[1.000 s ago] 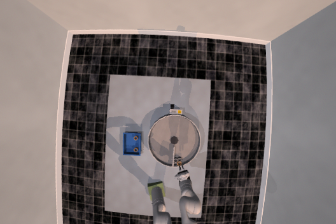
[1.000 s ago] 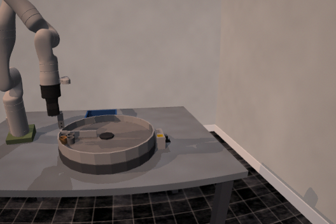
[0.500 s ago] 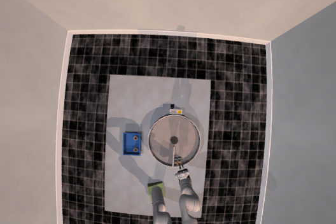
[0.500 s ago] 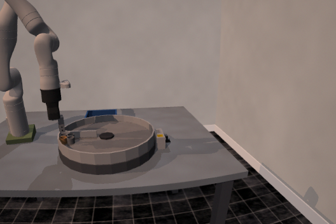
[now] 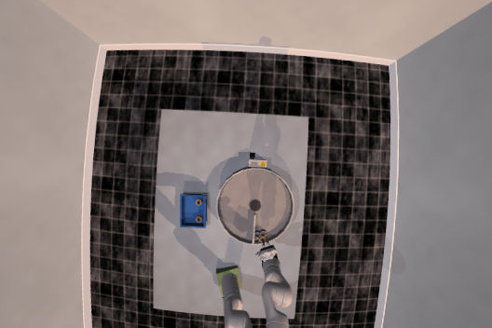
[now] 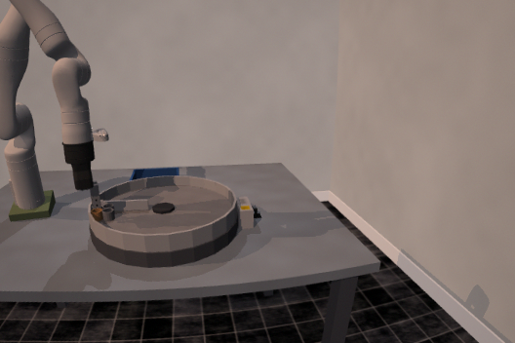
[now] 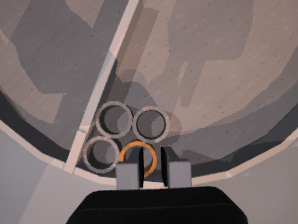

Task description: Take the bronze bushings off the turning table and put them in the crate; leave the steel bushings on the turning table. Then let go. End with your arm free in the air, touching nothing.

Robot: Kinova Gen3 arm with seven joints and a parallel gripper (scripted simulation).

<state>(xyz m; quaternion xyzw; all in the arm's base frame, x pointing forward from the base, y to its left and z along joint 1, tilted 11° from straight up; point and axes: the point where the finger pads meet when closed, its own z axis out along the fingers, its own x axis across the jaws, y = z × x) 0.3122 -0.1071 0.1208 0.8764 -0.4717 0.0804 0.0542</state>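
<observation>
A bronze bushing (image 6: 98,212) (image 7: 137,143) stands on the turning table (image 6: 161,242) (image 7: 226,175) beside its rim. Three steel bushings stand close by: one (image 7: 98,120) at upper left, one (image 7: 168,124) at upper right and one (image 7: 85,154) at left in the wrist view. My gripper (image 7: 152,160) (image 6: 96,202) is partly open, with nothing held. In the wrist view its left finger overlaps the bronze ring and its right finger is outside it. The blue crate (image 5: 193,226) (image 6: 156,171) holds two bronze bushings, one (image 5: 198,199) above the other (image 5: 198,222) in the top view.
A pale divider bar (image 5: 254,226) (image 7: 107,75) runs from the dark hub (image 5: 254,205) (image 6: 163,208) to the rim, just left of the bushings in the wrist view. A raised rim encloses the turning table. A small box with a yellow patch (image 5: 263,164) (image 6: 245,208) stands at its far side from the arm.
</observation>
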